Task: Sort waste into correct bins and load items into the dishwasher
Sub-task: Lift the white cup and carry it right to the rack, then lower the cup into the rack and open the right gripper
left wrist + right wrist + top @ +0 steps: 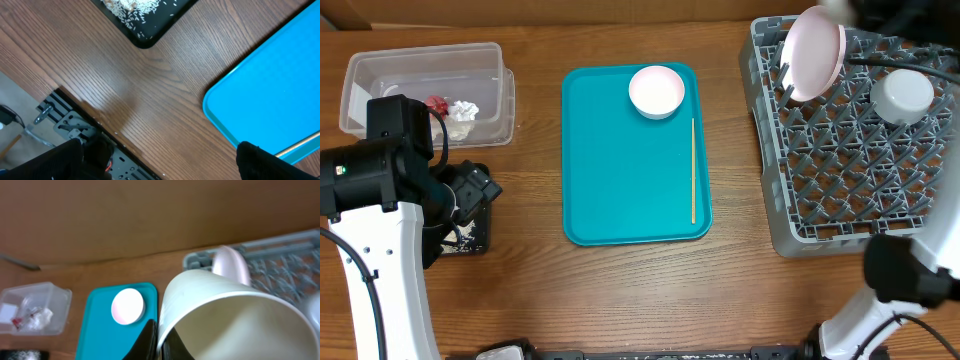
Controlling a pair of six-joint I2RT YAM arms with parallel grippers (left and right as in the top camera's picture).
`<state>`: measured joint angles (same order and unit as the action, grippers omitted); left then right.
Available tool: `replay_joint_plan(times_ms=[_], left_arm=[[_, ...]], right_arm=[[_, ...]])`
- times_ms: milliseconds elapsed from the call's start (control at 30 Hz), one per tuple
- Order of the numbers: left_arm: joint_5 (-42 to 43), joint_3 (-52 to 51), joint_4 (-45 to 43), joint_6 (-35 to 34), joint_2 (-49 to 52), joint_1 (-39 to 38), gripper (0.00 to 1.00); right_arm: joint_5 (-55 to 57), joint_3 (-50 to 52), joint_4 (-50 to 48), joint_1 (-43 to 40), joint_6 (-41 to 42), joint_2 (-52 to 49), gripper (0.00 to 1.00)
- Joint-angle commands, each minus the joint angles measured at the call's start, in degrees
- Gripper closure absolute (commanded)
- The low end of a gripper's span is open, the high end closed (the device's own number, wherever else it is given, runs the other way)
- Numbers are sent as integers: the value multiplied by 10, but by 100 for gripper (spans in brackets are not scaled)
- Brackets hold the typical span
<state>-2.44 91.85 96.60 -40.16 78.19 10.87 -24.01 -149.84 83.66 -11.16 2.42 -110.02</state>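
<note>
We see the right gripper pinching the white cup by its rim over the dish rack, right of the teal tray, where the plate already stands. Pink bowl and stick wait on the tray. Left gripper, spread wide, hangs over bare table off the tray's left edge.

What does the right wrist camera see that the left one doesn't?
Only right wrist: a white cup pinched in the right claw, a pink plate in the dish rack, a pink bowl, the clear tub. Only left wrist: rice-like crumbs on the black tray, a wooden stick's end, a metal rail. Both: the teal tray and wooden table.
</note>
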Motion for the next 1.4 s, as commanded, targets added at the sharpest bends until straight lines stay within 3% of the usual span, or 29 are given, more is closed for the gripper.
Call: replay_joint_plan(times_ms=[0,300,400,567,867,1367], left_arm=[[-10,-1,0,-3,3,0,0],[-10,-1,0,-3,3,0,0],[-10,-1,0,-3,3,0,0],[-10,-1,0,-3,3,0,0],[-10,-1,0,-3,3,0,0],[-10,-1,0,-3,3,0,0]], right_arm=[[-165,18,9,-69,-26,-7,96],[-468,204,-30,-208,-170,-8,96],[-546,293,-93,-226,-217,-8,96],[-650,428,-235,-248,-222,-8,96],[-659,594,-426,-266,-219,-20,96],[-637,603,-439,-272,-173,-122,96]])
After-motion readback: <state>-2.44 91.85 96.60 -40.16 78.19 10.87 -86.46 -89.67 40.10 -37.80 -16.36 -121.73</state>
